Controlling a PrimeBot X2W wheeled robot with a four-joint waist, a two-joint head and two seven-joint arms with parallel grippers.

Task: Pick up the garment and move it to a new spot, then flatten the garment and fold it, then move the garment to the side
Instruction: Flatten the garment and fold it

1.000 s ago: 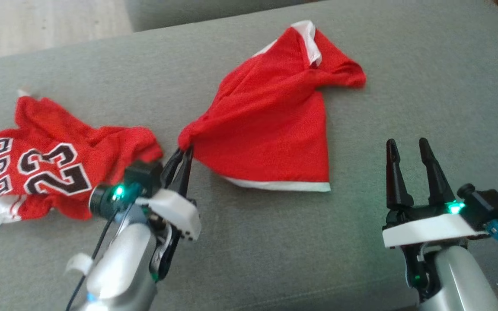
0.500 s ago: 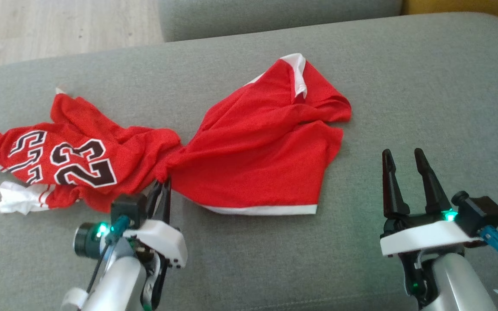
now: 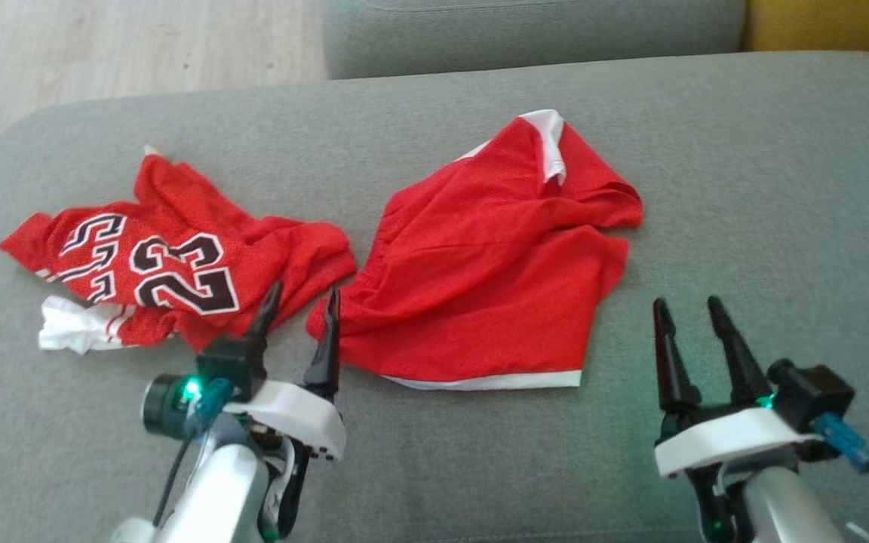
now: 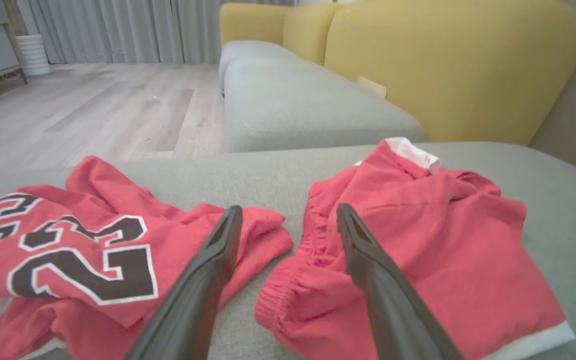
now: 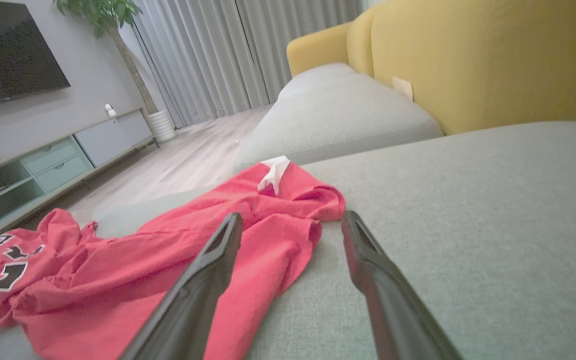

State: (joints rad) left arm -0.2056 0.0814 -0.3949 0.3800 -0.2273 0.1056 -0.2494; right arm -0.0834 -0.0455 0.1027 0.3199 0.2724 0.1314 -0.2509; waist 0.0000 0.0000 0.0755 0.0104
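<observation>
Grey sofa cushion (image 3: 744, 188) is the surface before us, and the red shorts (image 3: 487, 279) lie about in its middle. They are spread but wrinkled, with the white hem toward us and the elastic waist bunched at their left corner. Our left hand (image 3: 304, 292) stands just at this corner, its two fingers spread wide and holding nothing. One finger tip is over the waist edge. The other is over the edge of a red jersey (image 3: 178, 264) with the number 23, which lies crumpled just beside the shorts on the left. Whether the tips touch the cloth we cannot tell. Our right hand (image 3: 686, 302) is also spread and empty, over bare cushion near the lower right corner of the shorts. Behind the cushion we see a second grey seat (image 4: 293, 100), a yellow backrest (image 4: 443, 65) and a wooden floor (image 3: 102, 45).
</observation>
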